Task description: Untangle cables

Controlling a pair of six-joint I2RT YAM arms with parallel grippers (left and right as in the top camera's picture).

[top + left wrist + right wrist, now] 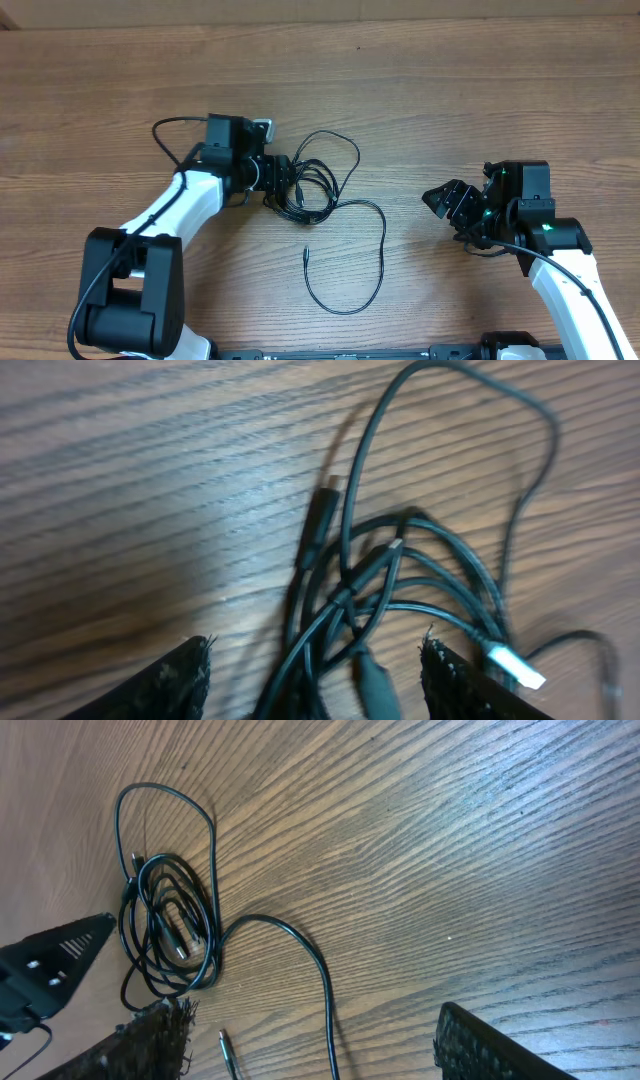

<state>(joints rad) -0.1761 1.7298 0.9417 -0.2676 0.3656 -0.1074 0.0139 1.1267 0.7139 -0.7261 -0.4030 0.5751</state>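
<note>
The cables point(312, 190) are thin black cords in a tangled bundle at the table's middle, with one loop trailing out to a free plug end point(306, 254). My left gripper point(285, 180) is open at the bundle's left edge, with several strands lying between its fingers in the left wrist view point(315, 680); a silver plug point(515, 665) lies by the right finger. My right gripper point(445, 200) is open and empty, well right of the cables. The right wrist view shows the bundle point(170, 935) far off and the loop point(315, 970) between its fingers point(310, 1040).
The wooden table point(450, 90) stretches all round. A thicker black robot cable point(170, 130) loops behind my left wrist.
</note>
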